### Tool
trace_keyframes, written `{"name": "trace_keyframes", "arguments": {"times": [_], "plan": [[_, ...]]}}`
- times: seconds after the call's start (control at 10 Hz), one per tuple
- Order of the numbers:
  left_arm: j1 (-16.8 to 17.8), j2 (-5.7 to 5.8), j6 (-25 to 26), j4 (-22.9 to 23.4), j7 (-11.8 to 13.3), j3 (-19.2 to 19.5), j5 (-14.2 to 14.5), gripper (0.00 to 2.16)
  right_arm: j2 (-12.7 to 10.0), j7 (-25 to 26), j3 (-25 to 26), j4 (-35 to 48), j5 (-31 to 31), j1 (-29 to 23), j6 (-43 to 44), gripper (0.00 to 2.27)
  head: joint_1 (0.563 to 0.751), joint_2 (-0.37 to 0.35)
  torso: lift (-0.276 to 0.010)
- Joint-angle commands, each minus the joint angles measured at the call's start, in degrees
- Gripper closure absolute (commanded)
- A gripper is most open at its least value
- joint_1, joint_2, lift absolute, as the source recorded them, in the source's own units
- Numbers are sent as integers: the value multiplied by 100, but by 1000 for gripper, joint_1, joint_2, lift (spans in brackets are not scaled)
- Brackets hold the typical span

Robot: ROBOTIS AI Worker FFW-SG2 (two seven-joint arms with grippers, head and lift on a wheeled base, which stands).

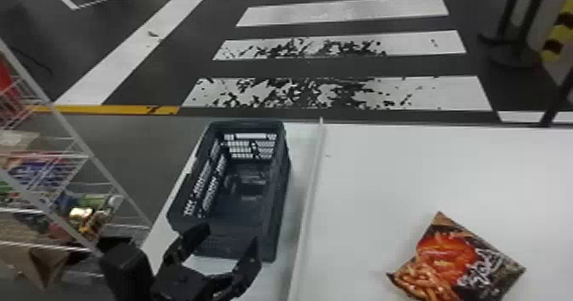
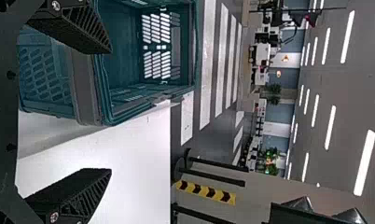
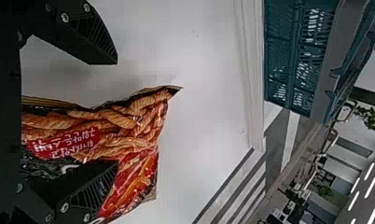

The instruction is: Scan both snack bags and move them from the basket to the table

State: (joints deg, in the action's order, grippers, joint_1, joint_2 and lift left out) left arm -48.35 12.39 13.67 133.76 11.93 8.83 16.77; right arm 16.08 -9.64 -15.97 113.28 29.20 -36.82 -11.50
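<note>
The dark basket (image 1: 277, 193) stands left of the white table's raised edge. By its near end, my left gripper (image 1: 229, 236) is open with nothing between its fingers. From the left wrist view, the open left gripper (image 2: 111, 111) has the basket (image 2: 86, 88) beside and beyond one finger. On the table at the right lies a snack bag (image 1: 452, 257) with a red and brown front. In the right wrist view, the right gripper (image 3: 116, 115) is open over a snack bag (image 3: 143, 109) on the white surface, one finger overlapping it; I cannot tell whether they touch.
The white table (image 1: 383, 172) stretches right from a long raised edge strip (image 1: 313, 193). Wire shelves (image 1: 72, 129) with packaged goods stand close on the left. A striped floor and dark posts lie beyond the table. In the right wrist view, the basket (image 3: 328, 60) stands past the strip.
</note>
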Motion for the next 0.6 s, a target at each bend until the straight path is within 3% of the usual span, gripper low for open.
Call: {"name": "trace_keyframes", "arguments": {"times": [0.0, 0.1, 0.2, 0.3, 0.5], "plan": [[-7, -9, 0, 1, 91, 5, 37, 90, 97, -3, -3, -87, 33, 70, -24, 410, 695, 212, -98], [-16, -9, 0, 1, 126, 5, 63, 90, 141, -3, -3, -114, 139, 96, -76, 944, 695, 199, -98], [-16, -9, 0, 1, 196, 5, 90, 90, 158, 32, 15, -114, 148, 114, -129, 1845, 695, 185, -98], [-16, -18, 0, 1, 240, 13, 98, 90, 193, 243, 41, -105, 139, 34, 258, 2246, 695, 177, -98], [-7, -26, 0, -43, 266, 13, 98, 90, 193, 419, 173, 203, -186, -203, 750, 2246, 695, 171, -98]]}}
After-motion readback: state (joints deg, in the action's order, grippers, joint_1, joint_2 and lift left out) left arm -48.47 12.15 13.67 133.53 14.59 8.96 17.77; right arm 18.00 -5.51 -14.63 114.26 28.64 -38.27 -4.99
